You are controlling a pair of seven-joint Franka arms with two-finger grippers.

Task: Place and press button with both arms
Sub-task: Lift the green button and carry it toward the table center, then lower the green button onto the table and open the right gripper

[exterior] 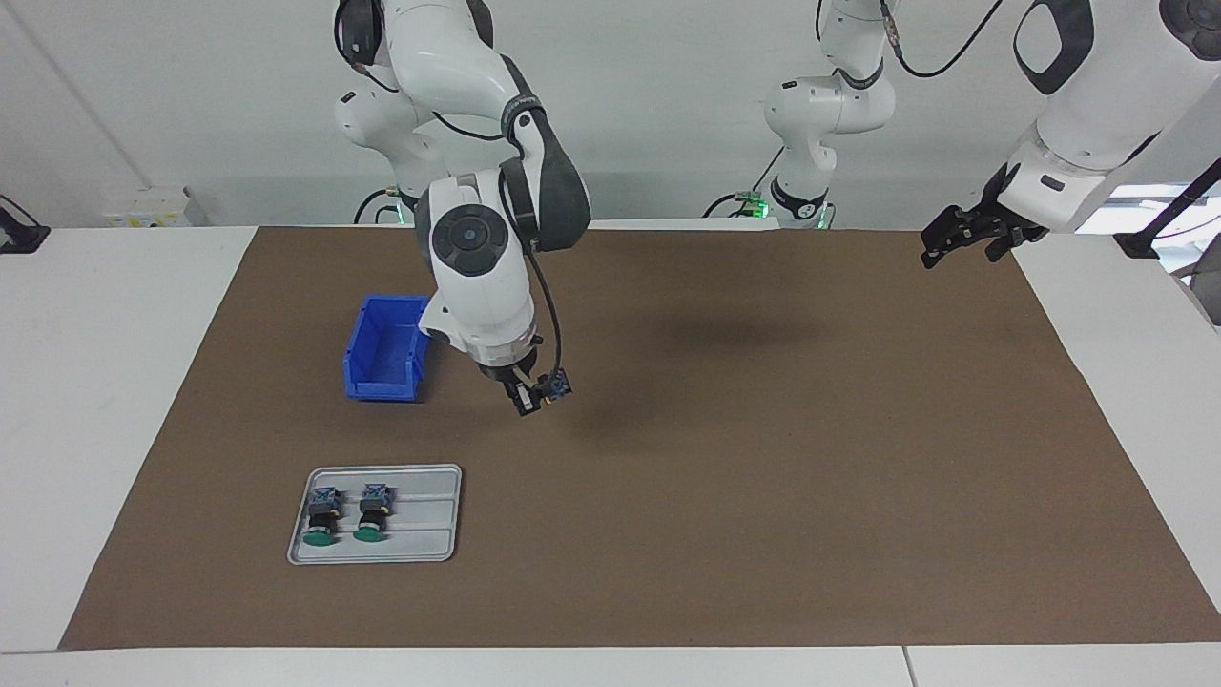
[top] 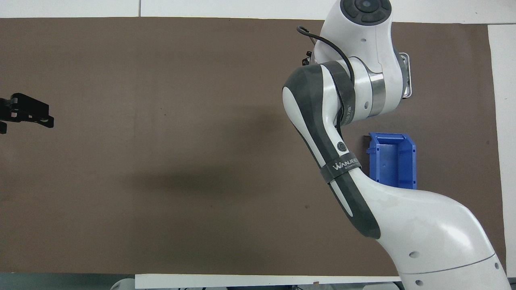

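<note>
Presently the right gripper (exterior: pixel 527 393) is clamped on a button (exterior: pixel 553 386), raised over the brown mat (exterior: pixel 763 458) beside the blue bin (exterior: pixel 386 361). Left gripper (exterior: pixel 963 234) waits at its own end; its fingers are apart.

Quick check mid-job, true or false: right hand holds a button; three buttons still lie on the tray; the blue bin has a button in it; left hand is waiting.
1. The right hand holds a button above the mat. True.
2. Three buttons lie on the tray. False: two do.
3. The blue bin holds a button. False: no button shows inside.
4. The left hand waits at its own end of the table. True.
</note>
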